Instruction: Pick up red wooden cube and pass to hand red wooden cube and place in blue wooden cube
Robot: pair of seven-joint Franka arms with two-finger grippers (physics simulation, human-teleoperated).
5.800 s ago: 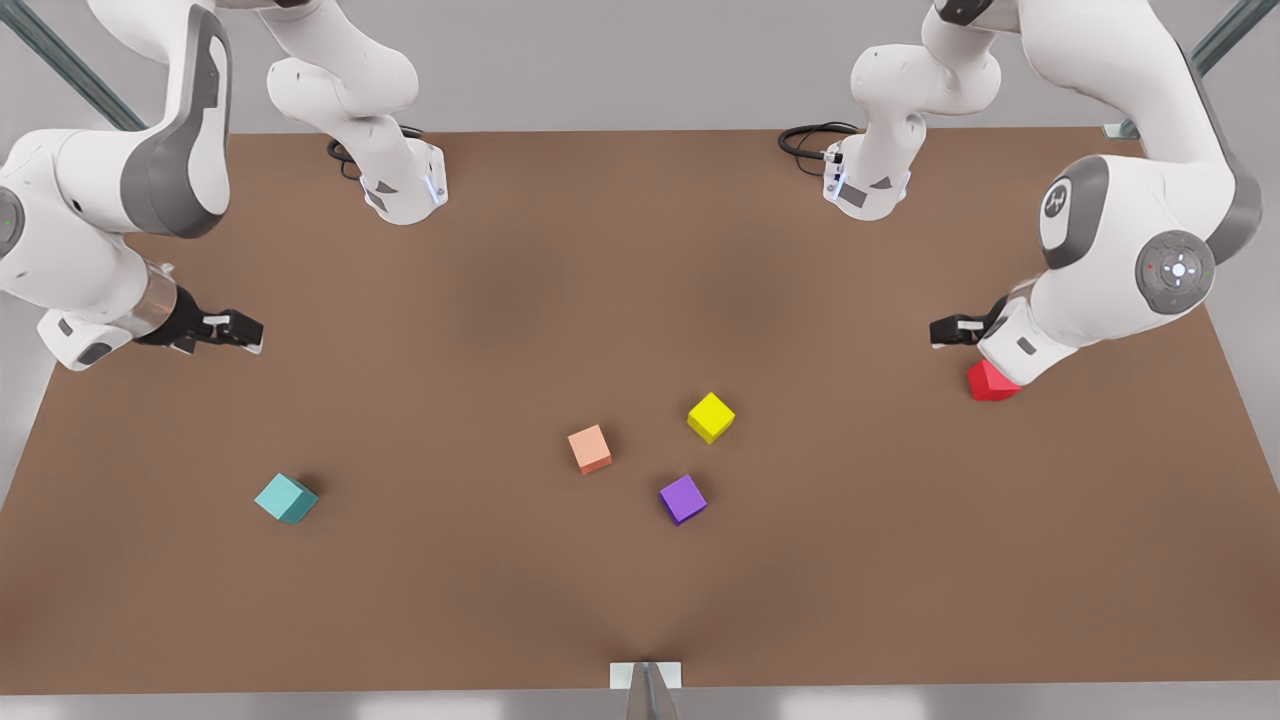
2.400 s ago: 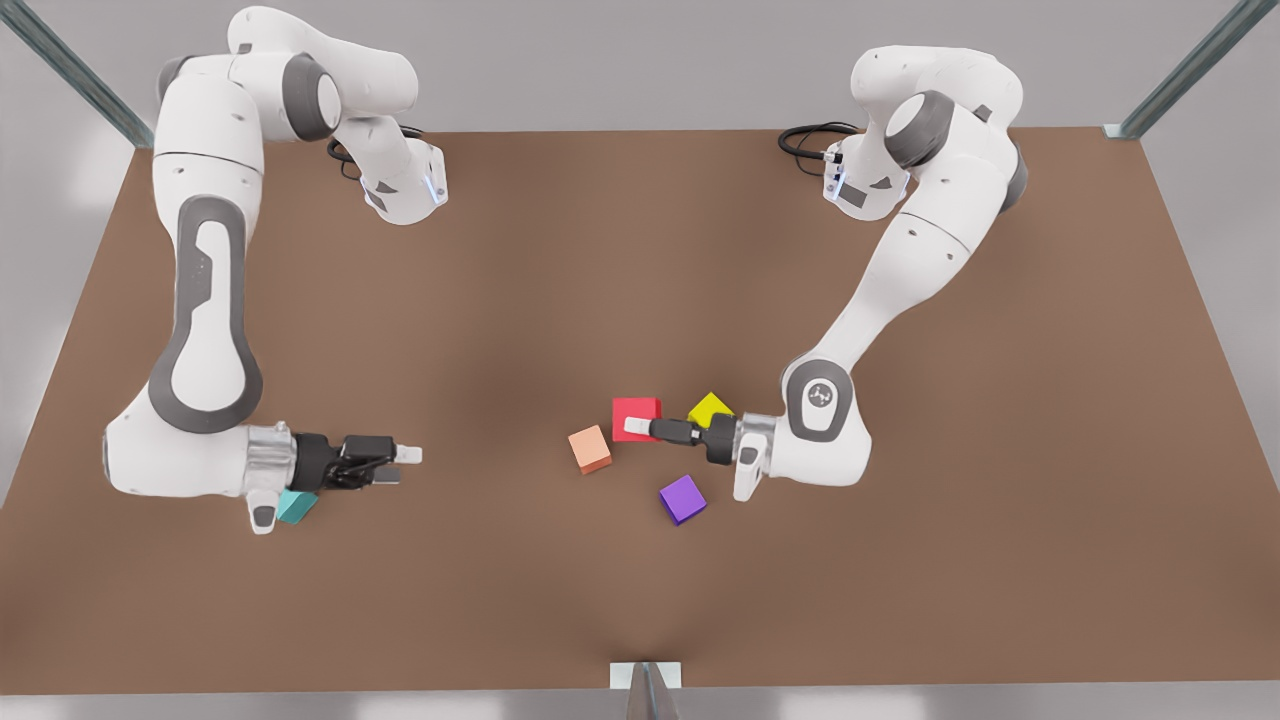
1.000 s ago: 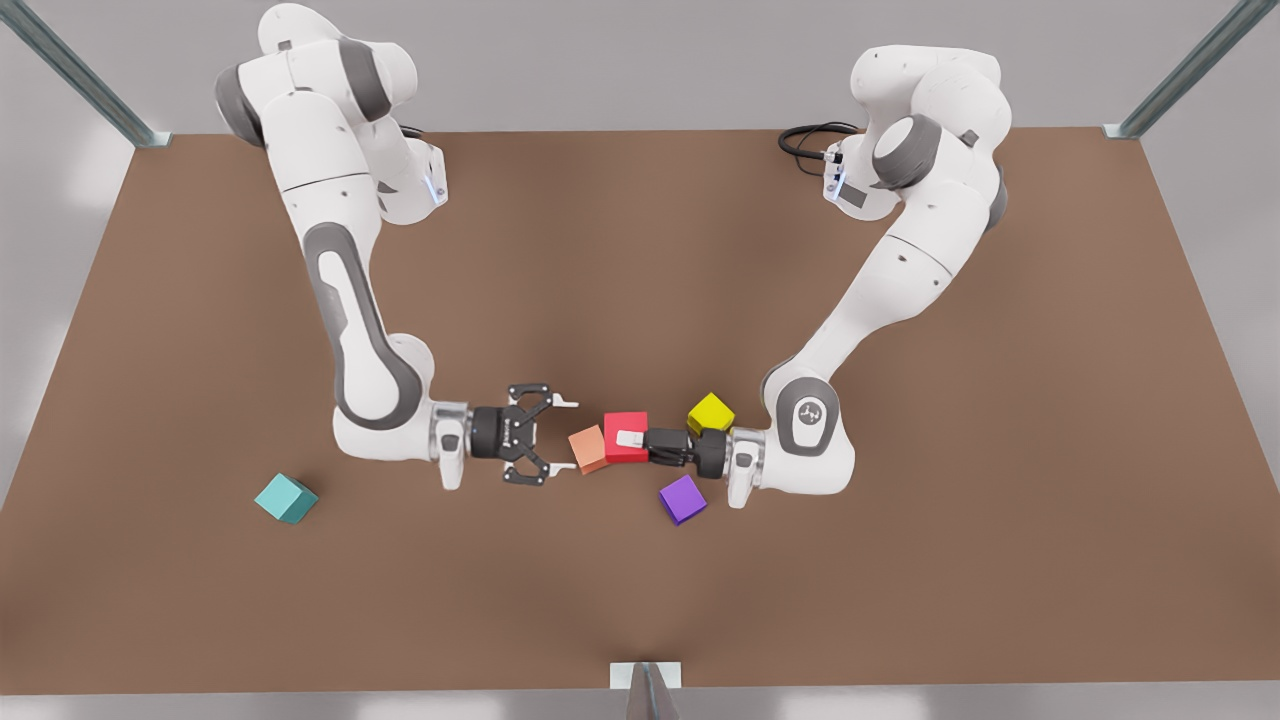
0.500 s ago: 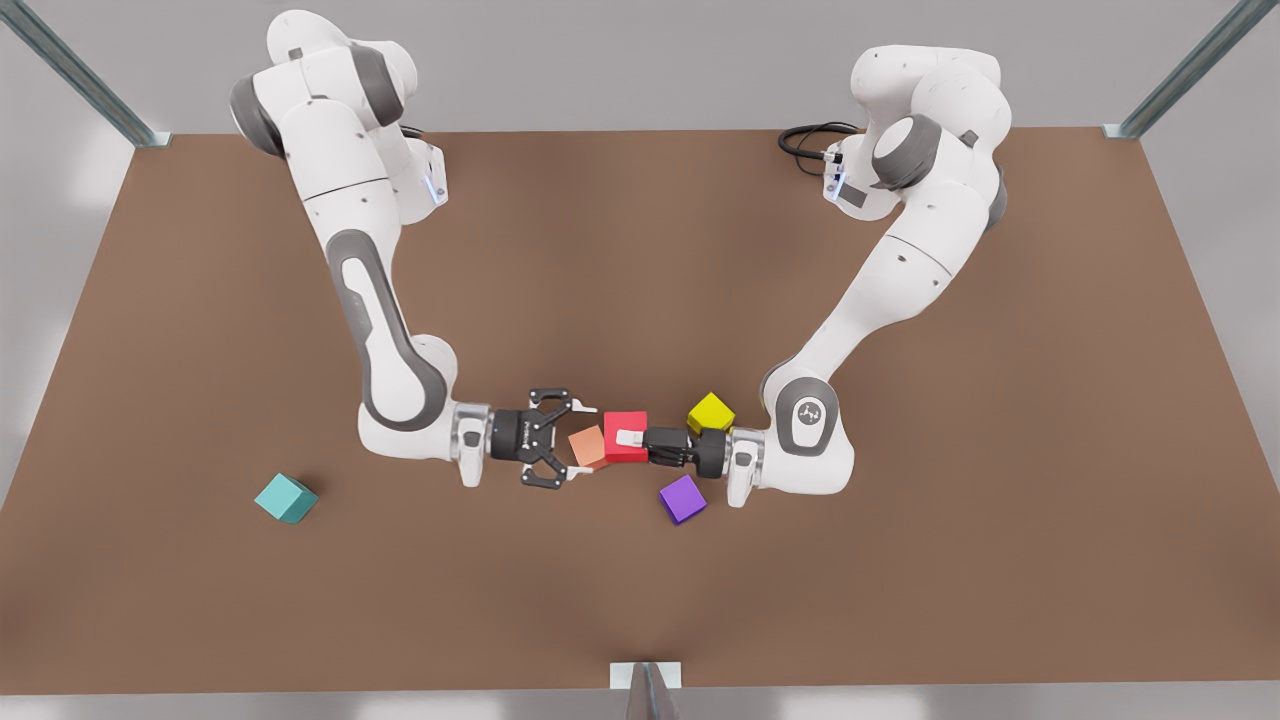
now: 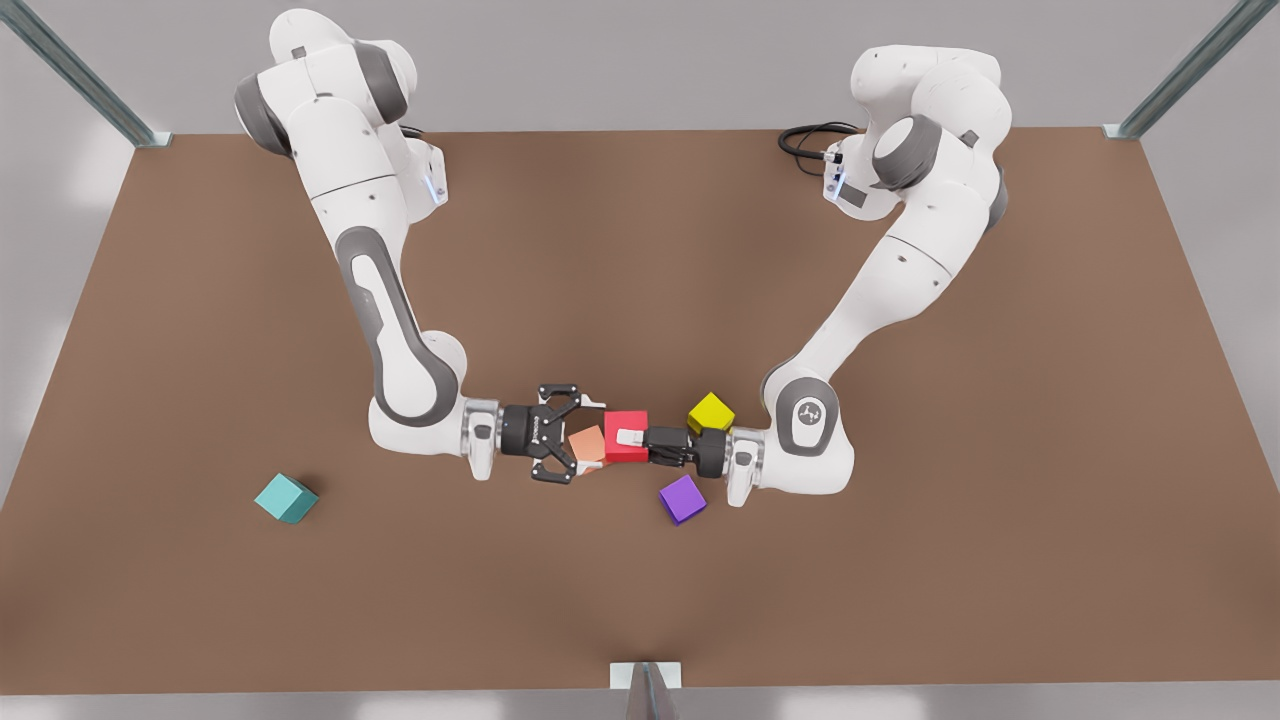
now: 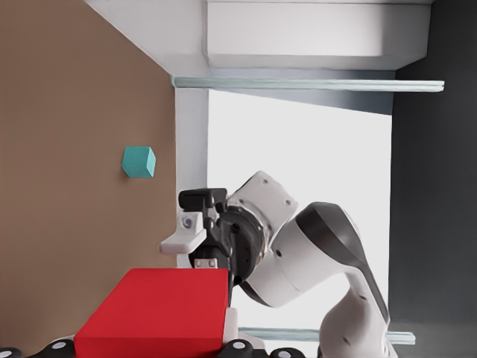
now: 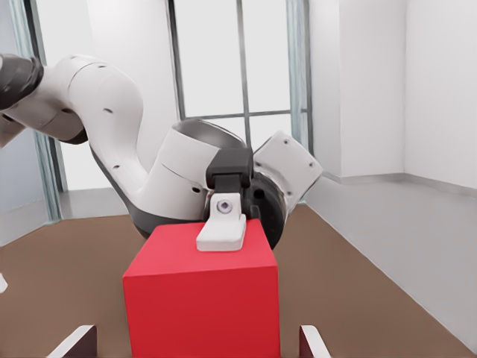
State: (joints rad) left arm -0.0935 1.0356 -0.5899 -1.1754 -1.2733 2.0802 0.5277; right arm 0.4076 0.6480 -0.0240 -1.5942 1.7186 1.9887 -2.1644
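Note:
The red wooden cube (image 5: 626, 437) hangs above the table's middle, with my left gripper (image 5: 632, 438) shut on it from the front view's right. One white pad (image 7: 221, 231) lies on the cube's (image 7: 201, 306) upper face. My right gripper (image 5: 586, 438) comes in from the front view's left. It is open, its fingertips (image 7: 74, 339) spread wide on either side of the cube's near end. The blue wooden cube (image 5: 285, 498) sits alone on the table at the front view's left, also seen as a teal cube (image 6: 139, 162) far beyond the red cube (image 6: 156, 313).
A salmon cube (image 5: 587, 443) lies on the brown table (image 5: 900, 560) just under the right gripper's open fingers. A yellow cube (image 5: 710, 414) and a purple cube (image 5: 683, 498) sit close by the left wrist. Both arm bases stand at the far edge.
The left arm carried the red cube from the front view's right edge to the middle and now holds still. The right arm swept in from the front view's left, open, up to the cube.

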